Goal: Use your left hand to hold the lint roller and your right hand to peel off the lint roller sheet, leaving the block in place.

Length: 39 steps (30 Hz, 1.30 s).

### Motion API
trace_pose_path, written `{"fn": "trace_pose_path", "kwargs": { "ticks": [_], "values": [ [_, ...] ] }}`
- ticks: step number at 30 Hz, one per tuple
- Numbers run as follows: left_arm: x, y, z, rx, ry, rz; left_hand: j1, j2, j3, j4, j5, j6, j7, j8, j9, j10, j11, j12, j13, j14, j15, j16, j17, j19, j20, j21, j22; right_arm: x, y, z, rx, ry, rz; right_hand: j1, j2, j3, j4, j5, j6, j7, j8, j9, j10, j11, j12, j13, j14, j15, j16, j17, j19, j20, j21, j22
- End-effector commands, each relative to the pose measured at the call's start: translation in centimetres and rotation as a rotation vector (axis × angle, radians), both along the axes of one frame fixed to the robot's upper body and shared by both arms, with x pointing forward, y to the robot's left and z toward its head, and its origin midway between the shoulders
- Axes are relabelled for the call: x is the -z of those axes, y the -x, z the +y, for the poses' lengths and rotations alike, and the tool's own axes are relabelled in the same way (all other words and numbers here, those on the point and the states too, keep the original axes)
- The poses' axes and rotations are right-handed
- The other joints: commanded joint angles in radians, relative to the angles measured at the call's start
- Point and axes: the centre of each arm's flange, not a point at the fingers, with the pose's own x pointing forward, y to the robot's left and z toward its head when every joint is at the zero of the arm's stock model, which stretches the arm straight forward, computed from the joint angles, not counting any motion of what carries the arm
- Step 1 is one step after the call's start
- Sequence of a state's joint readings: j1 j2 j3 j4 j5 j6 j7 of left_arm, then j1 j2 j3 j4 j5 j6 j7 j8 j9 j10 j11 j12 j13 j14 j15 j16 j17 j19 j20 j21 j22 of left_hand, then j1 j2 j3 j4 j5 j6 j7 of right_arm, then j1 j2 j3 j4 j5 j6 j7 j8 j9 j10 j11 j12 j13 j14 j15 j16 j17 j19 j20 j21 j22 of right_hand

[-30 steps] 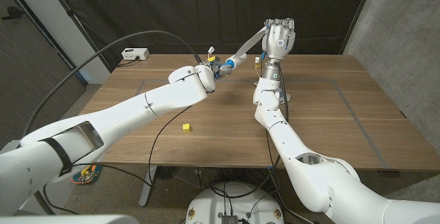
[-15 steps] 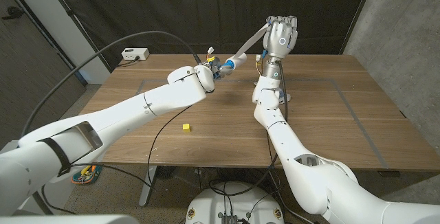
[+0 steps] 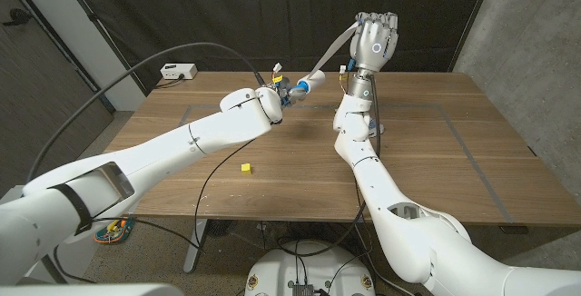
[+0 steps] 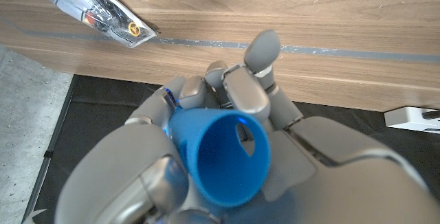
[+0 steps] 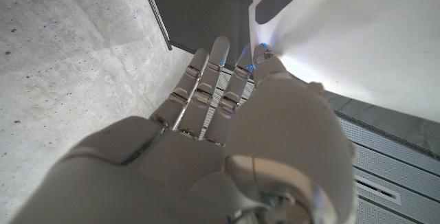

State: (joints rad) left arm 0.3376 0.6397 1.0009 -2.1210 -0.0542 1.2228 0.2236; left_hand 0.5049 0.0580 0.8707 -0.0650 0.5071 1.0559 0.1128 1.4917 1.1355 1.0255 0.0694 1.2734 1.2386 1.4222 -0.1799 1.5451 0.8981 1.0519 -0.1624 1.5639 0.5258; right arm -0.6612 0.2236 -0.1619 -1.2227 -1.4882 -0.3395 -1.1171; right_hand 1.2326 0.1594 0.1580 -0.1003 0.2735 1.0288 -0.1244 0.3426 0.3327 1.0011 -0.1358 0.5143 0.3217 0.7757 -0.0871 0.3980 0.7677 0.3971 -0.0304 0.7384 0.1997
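Peel under way | your left hand [image 3: 280, 96] clamps the lint roller [image 3: 305, 83] | right hand [image 3: 373, 44], at two o'clock, fingers pinching the sheet [image 3: 332, 54] | draw away steadily | block [image 3: 245, 166] untouched on worktop [image 3: 436, 160].

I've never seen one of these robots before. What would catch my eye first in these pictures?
Probably the right hand raised high over the table's far side, pulling a long pale sheet off the lint roller, which the left hand holds near the table's middle back. Then the small yellow block, alone on the wood nearer the robot.
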Motion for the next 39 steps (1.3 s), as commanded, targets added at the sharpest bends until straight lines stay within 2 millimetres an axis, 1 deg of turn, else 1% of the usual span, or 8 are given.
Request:
{"fn": "trace_pose_path", "kwargs": {
  "ticks": [1, 13, 20, 25, 28, 29, 33, 39],
  "values": [
    [0.3, 0.3, 0.3, -0.005, 0.003, 0.006, -0.083, 0.117, 0.095, 0.090, -0.001, 0.067, -0.029, 0.001, -0.003, 0.207, -0.172, 0.301, 0.002, 0.004, -0.007, 0.002, 0.003, -0.001, -0.001, 0.005, 0.003, -0.5, 1.0, -0.6, -0.021, -0.041, -0.030, -0.005, 0.009, 0.017, 0.012, -0.003, 0.001, 0.006, -0.006, 0.001, 0.003, 0.007, 0.005, 0.091, 0.002, -0.132, -0.006, 0.008, -0.005, -0.002, 0.009, 0.003],
    [0.4, 0.6, 1.0, -0.022, 0.010, -0.006, -0.084, 0.118, 0.095, 0.090, 0.000, 0.067, -0.029, 0.000, -0.006, 0.207, -0.172, 0.301, 0.002, 0.005, -0.006, 0.000, -0.001, 0.001, -0.001, 0.006, 0.004, -0.3, 2.1, -0.9, -0.026, -0.084, -0.048, -0.007, 0.011, 0.021, 0.012, -0.006, 0.002, 0.011, -0.008, 0.000, -0.001, 0.012, 0.008, 0.092, -0.001, -0.132, -0.009, 0.016, -0.011, 0.001, 0.015, 0.002],
    [1.4, 0.7, 3.4, 0.003, 0.107, -0.125, -0.084, 0.117, 0.095, 0.090, 0.000, 0.068, -0.031, -0.002, -0.010, 0.208, -0.175, 0.301, 0.002, 0.006, -0.009, 0.007, 0.008, -0.001, -0.001, 0.004, 0.005, 0.7, 2.1, -2.0, -0.057, -0.167, -0.035, -0.009, 0.011, 0.022, 0.012, -0.008, 0.002, 0.011, -0.009, 0.001, -0.002, 0.011, 0.011, 0.093, -0.001, -0.132, -0.010, 0.021, -0.012, 0.003, 0.020, 0.002],
    [2.1, 0.3, 5.8, 0.182, 0.188, -0.254, -0.087, 0.115, 0.092, 0.091, -0.003, 0.064, -0.031, 0.004, 0.000, 0.206, -0.176, 0.301, 0.002, 0.004, -0.007, 0.004, 0.007, -0.011, 0.001, 0.001, 0.002, 1.7, 1.4, -2.5, -0.093, -0.236, -0.008, -0.009, 0.010, 0.025, 0.011, -0.009, 0.009, 0.009, -0.006, 0.001, 0.007, 0.009, 0.014, 0.090, 0.003, -0.134, -0.010, 0.024, -0.008, 0.004, 0.025, 0.001],
    [2.4, -0.5, 7.0, 0.362, 0.228, -0.297, -0.089, 0.114, 0.088, 0.092, -0.006, 0.071, -0.031, -0.015, -0.030, 0.205, -0.174, 0.301, 0.002, 0.001, -0.005, -0.004, -0.001, -0.016, 0.004, 0.000, -0.004, 2.3, 1.0, -2.7, -0.092, -0.291, 0.016, -0.012, 0.008, 0.023, 0.011, -0.010, 0.011, 0.012, -0.005, 0.003, 0.018, 0.011, 0.018, 0.086, 0.036, -0.135, 0.010, 0.037, 0.003, 0.009, 0.033, 0.001],
    [2.4, -0.9, 7.4, 0.426, 0.240, -0.307, -0.090, 0.114, 0.086, 0.092, -0.007, 0.066, -0.032, -0.005, -0.014, 0.200, -0.173, 0.300, 0.003, 0.003, -0.008, 0.000, 0.005, -0.019, 0.004, 0.002, -0.001, 2.4, 0.8, -2.8, -0.095, -0.311, 0.023, -0.009, 0.004, 0.022, 0.006, -0.012, 0.014, 0.018, -0.003, 0.005, 0.024, 0.013, 0.018, 0.082, 0.061, -0.136, 0.029, 0.051, 0.020, 0.012, 0.043, 0.001],
    [2.8, -1.6, 8.6, 0.578, 0.298, -0.380, -0.093, 0.113, 0.082, 0.093, -0.012, 0.066, -0.031, -0.013, -0.026, 0.195, -0.174, 0.300, 0.003, 0.000, -0.007, -0.003, 0.002, -0.030, 0.009, -0.004, -0.015, 2.9, 0.4, -3.0, -0.112, -0.385, 0.051, -0.006, -0.004, 0.012, -0.007, -0.017, 0.026, 0.038, 0.004, 0.016, 0.043, 0.025, 0.028, 0.086, 0.118, -0.121, 0.114, 0.131, 0.052, 0.026, 0.075, 0.006],
    [2.8, -1.6, 9.4, 0.672, 0.362, -0.418, -0.097, 0.112, 0.075, 0.094, -0.019, 0.071, -0.029, -0.019, -0.041, 0.195, -0.169, 0.301, 0.002, 0.000, -0.002, -0.015, -0.016, -0.034, 0.010, -0.005, -0.034, 3.6, -0.3, -3.6, -0.148, -0.485, 0.080, 0.007, -0.006, 0.019, -0.023, -0.023, 0.027, 0.073, 0.007, 0.026, 0.064, 0.053, 0.042, 0.096, 0.122, -0.102, 0.142, 0.166, 0.060, 0.050, 0.093, 0.009]
  ]
}}
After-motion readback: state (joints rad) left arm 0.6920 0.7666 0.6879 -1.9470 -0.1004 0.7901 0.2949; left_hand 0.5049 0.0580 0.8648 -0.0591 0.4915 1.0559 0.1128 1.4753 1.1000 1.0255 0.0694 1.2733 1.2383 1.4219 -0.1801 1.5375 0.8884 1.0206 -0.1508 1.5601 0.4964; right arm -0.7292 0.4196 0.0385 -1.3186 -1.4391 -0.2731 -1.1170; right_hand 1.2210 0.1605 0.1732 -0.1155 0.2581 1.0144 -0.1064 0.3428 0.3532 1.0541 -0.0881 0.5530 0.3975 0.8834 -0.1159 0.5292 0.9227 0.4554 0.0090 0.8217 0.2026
